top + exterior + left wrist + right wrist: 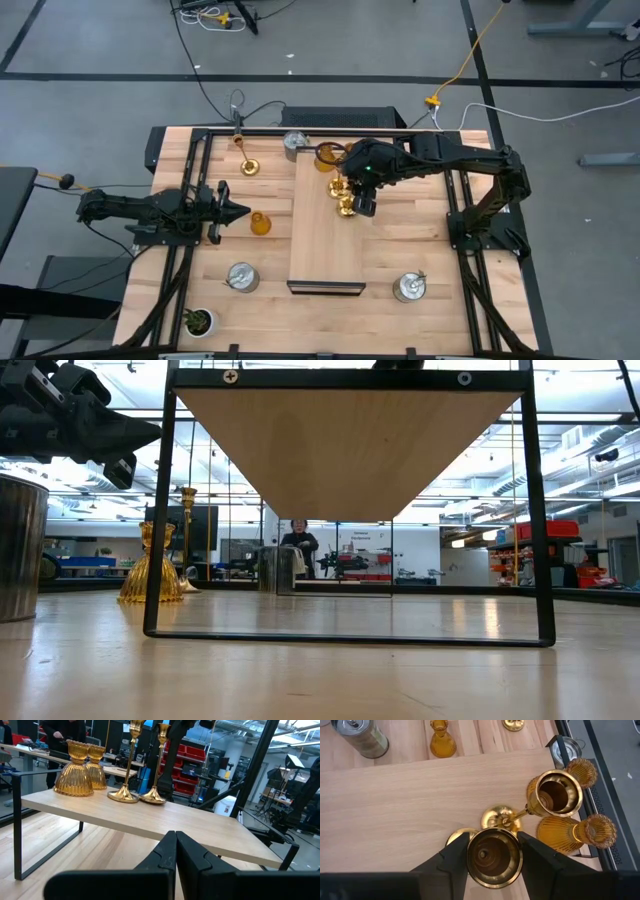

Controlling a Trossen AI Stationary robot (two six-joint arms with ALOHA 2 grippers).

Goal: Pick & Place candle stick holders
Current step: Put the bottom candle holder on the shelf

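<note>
Right gripper is part-open, fingers straddling the cup of a gold holder standing on the raised shelf. Its long axis is upright, directly under the hand, so the coming move is likely vertical. Second gold holder is just beyond, two amber holders beside it. Left gripper is shut, empty, waiting far off by a table amber holder.

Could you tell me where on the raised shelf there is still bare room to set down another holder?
The raised shelf is bare from its middle to the near edge. Its far end is crowded: two amber holders and two gold holders stand together there, and the right gripper has its jaws around one gold cup.
</note>
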